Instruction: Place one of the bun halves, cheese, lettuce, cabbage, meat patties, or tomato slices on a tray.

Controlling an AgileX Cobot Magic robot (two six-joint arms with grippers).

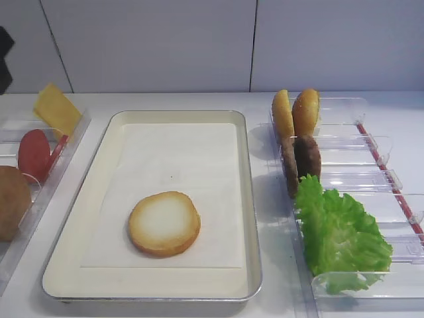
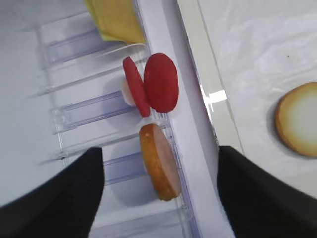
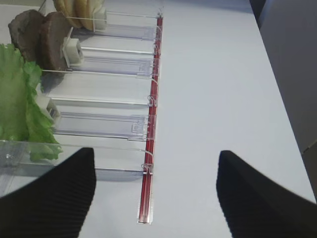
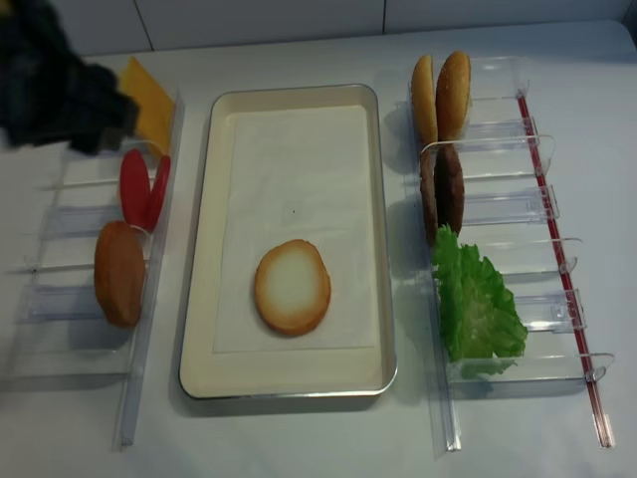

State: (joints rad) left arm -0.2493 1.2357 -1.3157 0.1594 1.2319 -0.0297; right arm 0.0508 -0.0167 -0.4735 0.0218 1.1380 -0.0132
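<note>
- My left hand (image 2: 159, 198) hangs open and empty over the left holder (image 2: 74, 114), its two ribbed black fingers (image 2: 54, 198) standing wide to either side of the brown domed bun (image 2: 159, 167); the tomato slices (image 2: 154, 83) stand on edge just beyond it.
- My right hand (image 3: 154, 198) is open too, holding nothing, over the bare surface (image 3: 223, 99) beside the right holder (image 3: 109, 124).
- The bun half (image 1: 163, 223) already lies flat, cut face up, on the paper liner (image 1: 179, 159) in the near part of the tray (image 1: 248, 199).
- Risk, as I judge it: if I come down for a tomato slice, my wide fingers could knock the domed bun or catch the thin clear dividers, tipping the upright slices.
- The tomato looks smooth and glossy, so it may slip from a light pinch.
- The cheese (image 1: 57, 109) is a thin, floppy yellow square, likely to fold or slide.
- The lettuce (image 1: 341, 235) is frilly and soft; the meat patties (image 1: 301, 160) are rough, dark discs standing on edge.
- The tray rim is hard silver metal; a low carry could snag on it.
</note>
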